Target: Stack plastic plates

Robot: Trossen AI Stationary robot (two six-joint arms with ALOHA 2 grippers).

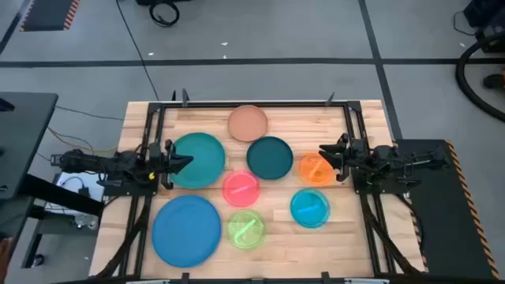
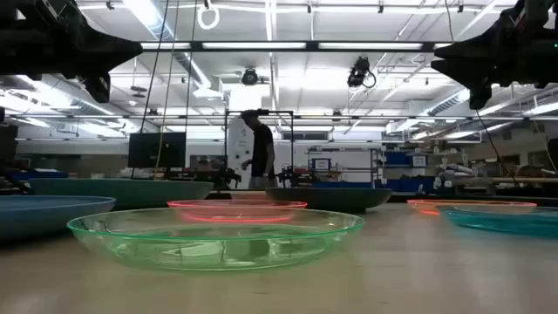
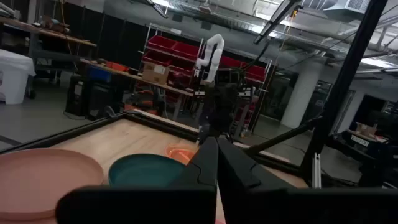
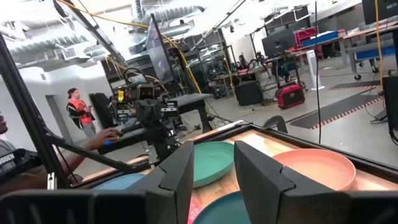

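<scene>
While both arms hang raised at opposite edges of the wooden table [image 1: 359,229], eight plates lie singly on it, none stacked.

Positions below are clock-face in the high view, centred on the dark teal plate [image 1: 270,157].

- Salmon plate [image 1: 248,122]: 11 o'clock, near the table's far edge, just beside the centre plate.
- Large teal plate [image 1: 197,160]: 9 o'clock, close by.
- Orange translucent plate [image 1: 316,169]: 3 to 4 o'clock, just beside the centre plate.
- Pink translucent plate [image 1: 241,188]: 7 to 8 o'clock, just beside.
- Cyan translucent plate [image 1: 309,208]: 5 o'clock, apart.
- Green translucent plate [image 1: 246,229]: 6 to 7 o'clock, beyond the pink one, touching or nearly touching it.
- Large blue plate [image 1: 186,229]: 8 o'clock, farthest off, at the near left corner.

Left gripper [image 1: 183,162]: over the 9 o'clock rim of the large teal plate, fingers pressed together, holding nothing; the low view shows it well above the plates.

Right gripper [image 1: 325,151]: above the orange plate's 12 o'clock edge, fingers spread with a gap between them, holding nothing, also raised.

Person [image 2: 259,150]: standing in the room beyond the table, in the low view.
</scene>
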